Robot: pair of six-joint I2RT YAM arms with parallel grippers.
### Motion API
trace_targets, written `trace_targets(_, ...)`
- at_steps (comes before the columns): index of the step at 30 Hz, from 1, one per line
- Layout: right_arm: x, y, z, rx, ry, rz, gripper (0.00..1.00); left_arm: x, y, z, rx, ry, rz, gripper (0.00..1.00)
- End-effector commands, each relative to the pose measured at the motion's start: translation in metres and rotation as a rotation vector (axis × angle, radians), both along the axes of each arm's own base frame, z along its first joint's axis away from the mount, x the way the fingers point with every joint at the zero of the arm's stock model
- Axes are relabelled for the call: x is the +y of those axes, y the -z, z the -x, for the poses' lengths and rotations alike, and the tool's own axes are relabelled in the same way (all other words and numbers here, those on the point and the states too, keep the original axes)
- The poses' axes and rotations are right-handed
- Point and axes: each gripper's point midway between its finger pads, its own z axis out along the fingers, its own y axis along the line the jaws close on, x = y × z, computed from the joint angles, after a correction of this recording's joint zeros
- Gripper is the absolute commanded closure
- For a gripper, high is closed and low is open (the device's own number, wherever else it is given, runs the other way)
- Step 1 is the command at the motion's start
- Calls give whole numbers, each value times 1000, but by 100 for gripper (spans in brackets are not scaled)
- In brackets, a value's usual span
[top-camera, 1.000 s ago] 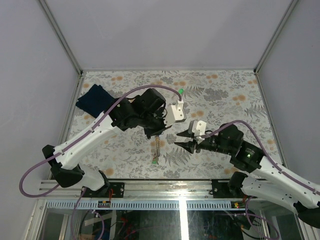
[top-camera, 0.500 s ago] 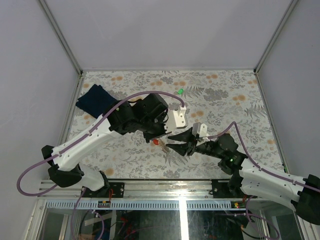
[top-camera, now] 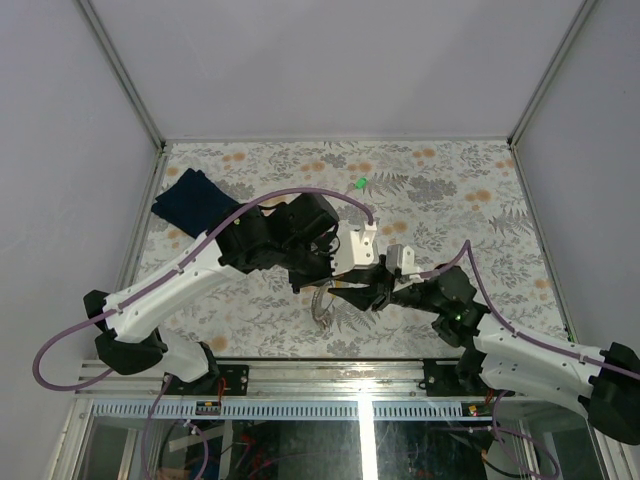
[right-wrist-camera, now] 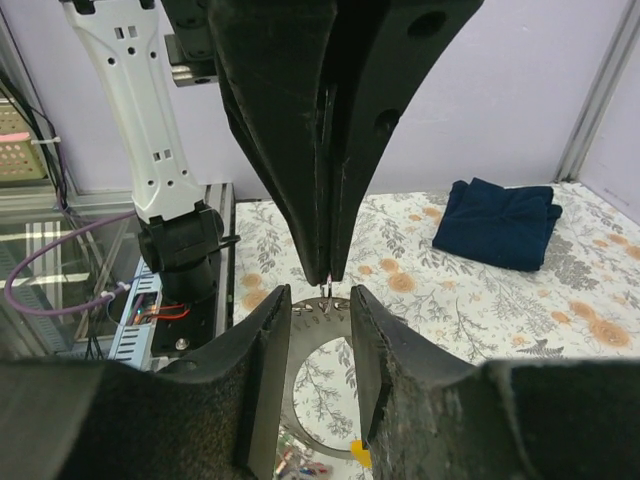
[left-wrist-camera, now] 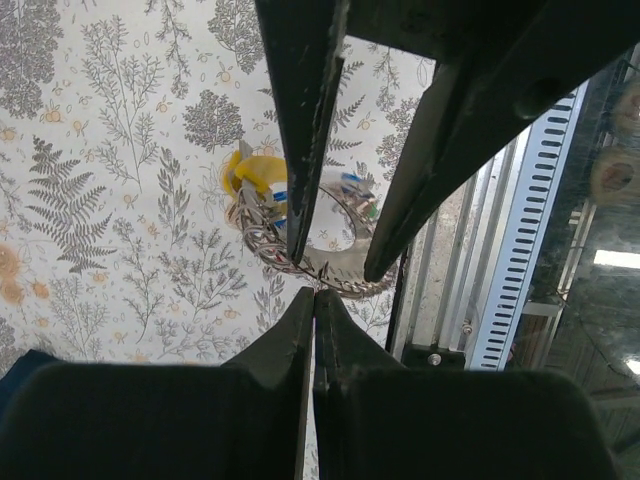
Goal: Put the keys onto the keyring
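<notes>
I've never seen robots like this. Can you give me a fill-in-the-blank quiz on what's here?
The keyring is held by the shut ___ gripper. The biggest tag on it is ___. The loose key far back on the table has a ___ tag. The folded cloth is dark ___.
Missing: left; yellow; green; blue.

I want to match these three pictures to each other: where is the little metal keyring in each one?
Top external: the keyring hangs just below centre, at the tip of the left hand.
Left wrist: the keyring is central, just above that hand's shut fingertips.
Right wrist: low centre, inside the open right hand.
Shared landmark: the left hand's shut fingertips, right at the ring in every view.
</notes>
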Motion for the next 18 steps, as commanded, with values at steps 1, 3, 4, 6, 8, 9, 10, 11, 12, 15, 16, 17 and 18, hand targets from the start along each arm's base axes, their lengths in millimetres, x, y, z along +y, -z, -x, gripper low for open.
trace_targets(1,4,-32,7,-70,-41,-62,63,-7,-20,7,-16,52,66,100)
trace_targets(3,5,-33,7,-77,-46,-61,64,-8,-20,9,-11,61,71,100)
trace_targets(4,6,-34,7,-79,-48,-62,65,-8,-21,11,-10,66,74,100)
trace_targets(6,7,-33,8,-79,-56,-58,67,-8,-21,12,-9,71,76,100)
trace_targets(8,8,-33,8,-78,-63,-55,70,-9,-22,13,-9,76,79,100)
trace_targets(9,9,-33,8,-78,-67,-53,72,-9,-22,14,-8,78,81,100)
trace_targets(10,9,-32,8,-75,-68,-49,74,-10,-23,14,-9,82,84,100)
trace_targets(11,10,-31,8,-74,-70,-44,75,-10,-24,14,-9,84,86,100)
trace_targets(12,10,-30,8,-74,-70,-40,76,-10,-24,15,-9,87,87,100)
trace_targets(15,10,-26,8,-76,-71,-22,76,-10,-26,16,-13,94,95,100)
trace_targets(16,10,-25,9,-79,-74,-18,76,-10,-27,17,-15,96,97,100)
trace_targets(17,10,-25,9,-82,-78,-12,75,-9,-27,17,-16,97,97,100)
trace_targets(18,10,-24,10,-82,-81,-5,75,-9,-28,17,-19,97,99,100)
